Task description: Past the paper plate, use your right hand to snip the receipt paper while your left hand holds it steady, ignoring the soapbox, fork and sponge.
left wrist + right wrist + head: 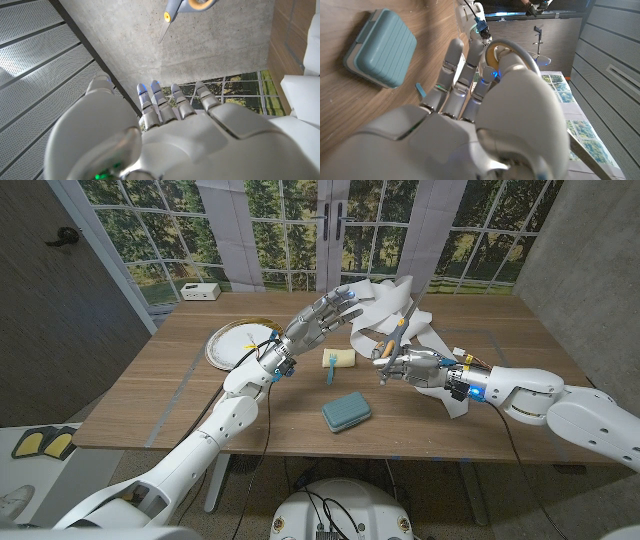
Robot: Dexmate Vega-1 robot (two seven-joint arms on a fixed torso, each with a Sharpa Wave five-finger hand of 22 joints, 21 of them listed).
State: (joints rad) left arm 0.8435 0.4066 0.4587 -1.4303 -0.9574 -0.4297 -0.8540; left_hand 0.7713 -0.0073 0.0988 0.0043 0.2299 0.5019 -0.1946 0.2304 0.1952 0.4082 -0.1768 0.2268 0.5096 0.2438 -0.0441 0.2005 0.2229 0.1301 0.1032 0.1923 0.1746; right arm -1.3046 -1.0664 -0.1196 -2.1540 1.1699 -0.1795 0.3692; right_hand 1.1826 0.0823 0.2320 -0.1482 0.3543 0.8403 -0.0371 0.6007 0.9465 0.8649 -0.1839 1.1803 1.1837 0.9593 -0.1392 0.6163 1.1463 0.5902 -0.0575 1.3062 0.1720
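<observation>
On the left, the paper plate [233, 340] lies on the wooden desk [150, 405], and the left arm reaches over it so that the left hand [318, 318] is raised above the desk with its fingers stretched out toward the crumpled white receipt paper [385, 305], the fingertips in the air, clear of it. In the left wrist view that hand [165, 135] shows its palm side with the fingers [150, 102] close together. Just beside it on the desk lies the yellow sponge [342, 359] with the blue fork [330, 366] at its side, and nearer the front edge the teal soapbox [346, 411]. Further right, the right hand [412, 366] is closed around the scissors [393, 343], which stand upright with the blades up in the air, clear of the receipt paper. The right wrist view shows this hand [485, 115] with a finger through the yellow-lined handle ring [501, 54], and the soapbox [382, 46] beyond.
</observation>
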